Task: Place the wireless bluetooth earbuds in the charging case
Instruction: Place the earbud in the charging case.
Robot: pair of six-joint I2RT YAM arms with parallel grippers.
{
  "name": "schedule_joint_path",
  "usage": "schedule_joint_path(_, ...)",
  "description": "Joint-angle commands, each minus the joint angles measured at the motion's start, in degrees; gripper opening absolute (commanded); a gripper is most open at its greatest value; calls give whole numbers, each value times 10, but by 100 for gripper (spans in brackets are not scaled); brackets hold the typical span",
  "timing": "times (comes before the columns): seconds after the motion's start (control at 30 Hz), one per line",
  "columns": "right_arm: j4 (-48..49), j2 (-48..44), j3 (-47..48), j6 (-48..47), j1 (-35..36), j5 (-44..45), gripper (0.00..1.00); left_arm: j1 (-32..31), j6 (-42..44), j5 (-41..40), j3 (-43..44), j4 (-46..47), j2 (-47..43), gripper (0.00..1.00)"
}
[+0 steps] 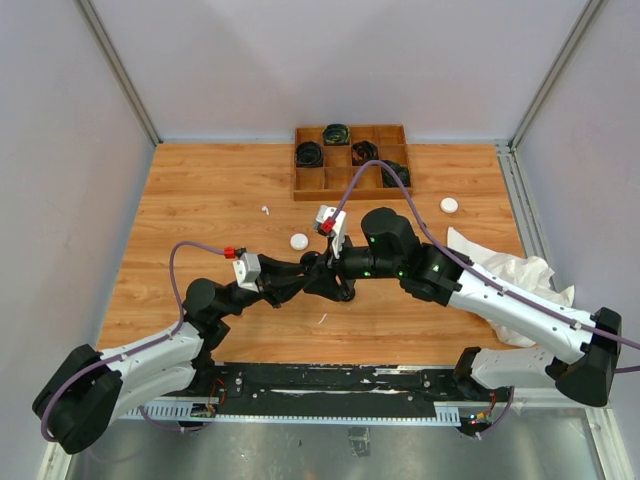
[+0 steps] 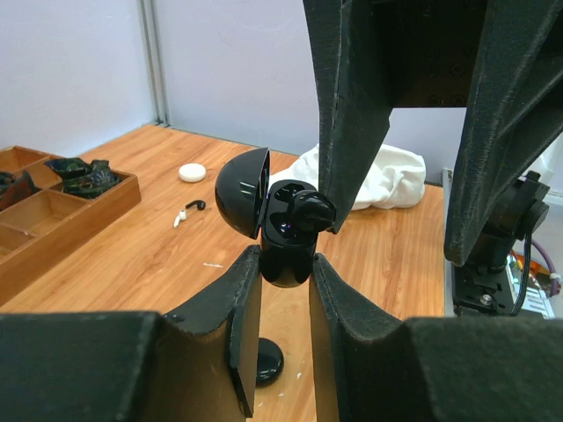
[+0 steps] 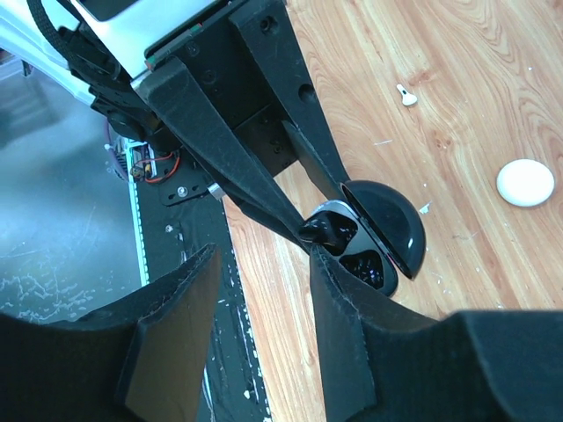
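My left gripper (image 2: pixel 286 257) is shut on the base of an open black charging case (image 2: pixel 283 230) and holds it above the table, lid (image 2: pixel 240 190) swung back. A black earbud (image 2: pixel 310 209) sits in one of its wells, part way up. My right gripper (image 3: pixel 264 255) is open. One of its fingers (image 3: pixel 347 334) touches that earbud (image 3: pixel 321 231) at the case (image 3: pixel 374 255); the other stands clear. In the top view both grippers meet at mid table, left (image 1: pixel 305 270) and right (image 1: pixel 338 274). A white earbud (image 1: pixel 266 211) lies loose on the wood.
Two white round cases (image 1: pixel 299 241) (image 1: pixel 449 205) lie on the table. A black puck (image 2: pixel 268 362) lies below the held case. A wooden tray (image 1: pixel 398 130) with coiled black cables stands at the back. A crumpled white cloth (image 1: pixel 510 268) lies at the right.
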Motion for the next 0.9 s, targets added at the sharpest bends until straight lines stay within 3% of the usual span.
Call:
schedule_joint_path(0.0,35,4,21,12,-3,-25,46,3,-2,-2,18,5,3,0)
schedule_joint_path(0.3,48,20,25,33,-3,2,46,2,9,-7,19,-10,5,0)
schedule_joint_path(0.53,-2,0,36,12,-7,42,48,2,13,-54,17,-41,4,0)
schedule_joint_path(0.87,-107,-8,31,-10,-108,123,49,3,22,-135,4,-77,21,0)
